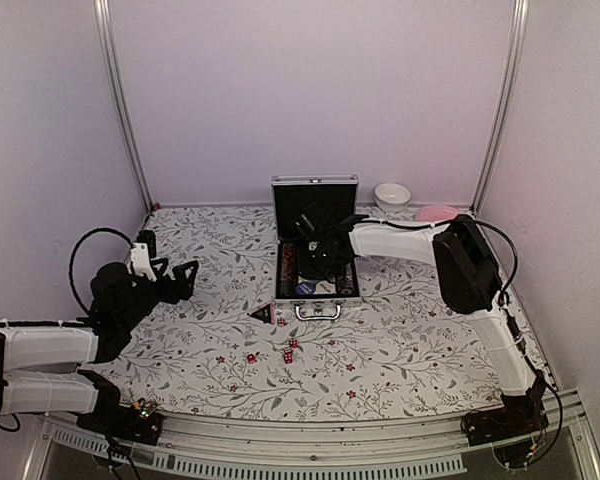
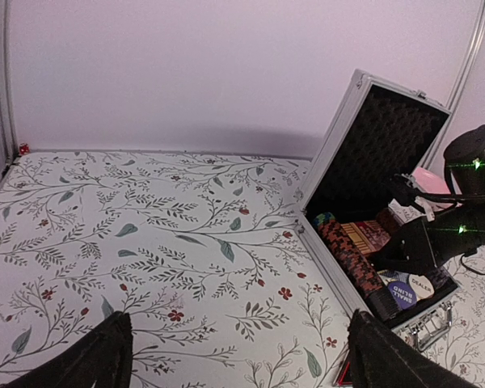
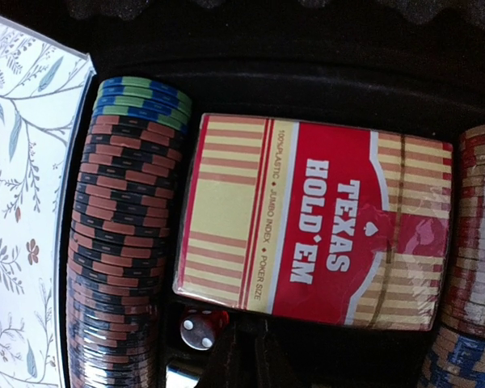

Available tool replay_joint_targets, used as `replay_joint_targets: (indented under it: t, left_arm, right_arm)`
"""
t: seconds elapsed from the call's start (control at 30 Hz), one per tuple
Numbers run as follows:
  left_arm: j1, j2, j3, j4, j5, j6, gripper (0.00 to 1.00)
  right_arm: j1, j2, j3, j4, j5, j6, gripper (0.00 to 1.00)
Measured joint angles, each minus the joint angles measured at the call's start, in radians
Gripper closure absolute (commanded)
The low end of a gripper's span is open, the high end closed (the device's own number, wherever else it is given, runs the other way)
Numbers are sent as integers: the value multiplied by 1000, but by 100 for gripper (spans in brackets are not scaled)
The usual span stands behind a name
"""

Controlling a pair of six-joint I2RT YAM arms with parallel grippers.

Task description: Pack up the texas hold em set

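Observation:
The silver case [image 1: 315,185] stands open at the back centre, lid upright. It holds rows of poker chips [image 3: 121,242], the tan-red card pack [image 3: 315,230] and one red die [image 3: 200,327] just below the pack. My right gripper [image 1: 322,255] is down inside the case. In the right wrist view its dark fingers [image 3: 255,356] lie together beside the die, not on it. Several red dice [image 1: 287,355] and the black triangular piece [image 1: 262,314] lie on the cloth in front of the case. My left gripper [image 1: 180,275] is open and empty, left of the case [image 2: 372,145].
A white bowl [image 1: 392,195] and a pink plate [image 1: 437,213] sit at the back right, behind the right arm. The floral cloth [image 1: 210,240] covers the table. Metal frame posts [image 1: 125,110] and white walls enclose the sides and back.

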State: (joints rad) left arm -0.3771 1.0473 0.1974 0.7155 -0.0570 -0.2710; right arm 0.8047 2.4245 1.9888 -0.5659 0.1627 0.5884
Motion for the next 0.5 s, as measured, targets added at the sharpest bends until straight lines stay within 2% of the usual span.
replay_joint_targets:
  t: [0.5]
  left_arm:
    - [0,0,0,0,0,-2,7]
  right_arm:
    - [0,15,10,23,-24,-2,91]
